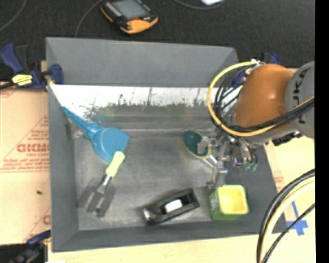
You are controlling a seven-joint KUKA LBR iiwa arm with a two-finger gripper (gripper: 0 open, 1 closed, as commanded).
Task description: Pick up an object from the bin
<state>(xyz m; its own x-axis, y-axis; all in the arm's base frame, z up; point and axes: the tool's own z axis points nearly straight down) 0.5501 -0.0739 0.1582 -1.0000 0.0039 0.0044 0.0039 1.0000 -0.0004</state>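
Observation:
My gripper (pixel 215 171) hangs low at the right side of the bin, its fingers pointing down just above a green and yellow square block (pixel 229 202) in the front right corner. A small teal round object (pixel 192 141) lies just left of the gripper, near the back wall. A black stapler-like tool with a white label (pixel 171 206) lies along the front wall, left of the block. I cannot make out how far apart the fingers stand.
A blue scoop (pixel 103 137) lies at the back left. A metal fork-like tool with a yellow-green handle (pixel 104 186) lies at the front left. The arm with its orange cover and cables overhangs the bin's right wall.

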